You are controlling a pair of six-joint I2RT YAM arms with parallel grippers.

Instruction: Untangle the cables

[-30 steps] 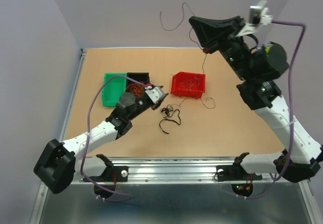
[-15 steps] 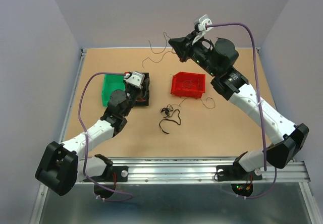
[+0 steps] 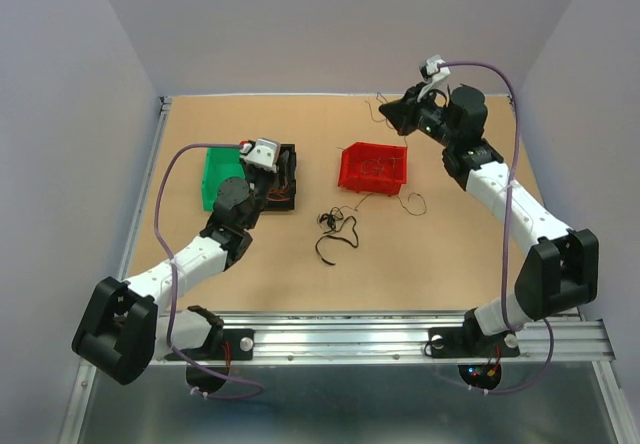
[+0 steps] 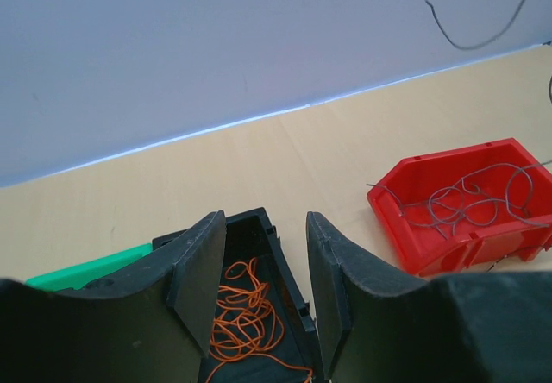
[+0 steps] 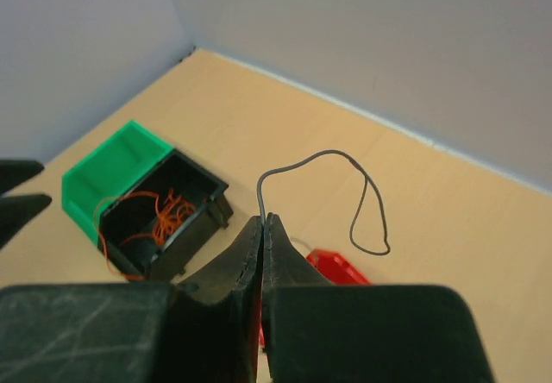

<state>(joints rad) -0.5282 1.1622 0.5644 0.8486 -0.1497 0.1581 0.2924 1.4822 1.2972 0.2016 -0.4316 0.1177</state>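
— Right wrist view: what has the right gripper (image 5: 262, 221) got?
— It's clamped shut on a dark grey wire (image 5: 331, 152) that curls up from its tips.
— And the left gripper (image 4: 266, 225)?
— Partly open, holding nothing, above the black bin (image 4: 289, 284) of orange wires (image 4: 246, 310). Black wires (image 3: 338, 232) lie loose on the tabletop (image 3: 450, 254) near the red bin (image 3: 375, 167).

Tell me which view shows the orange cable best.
Left wrist: the orange cable lies coiled in the black bin, close and sharp. Right wrist shows it small; top external mostly hides it behind the left arm.
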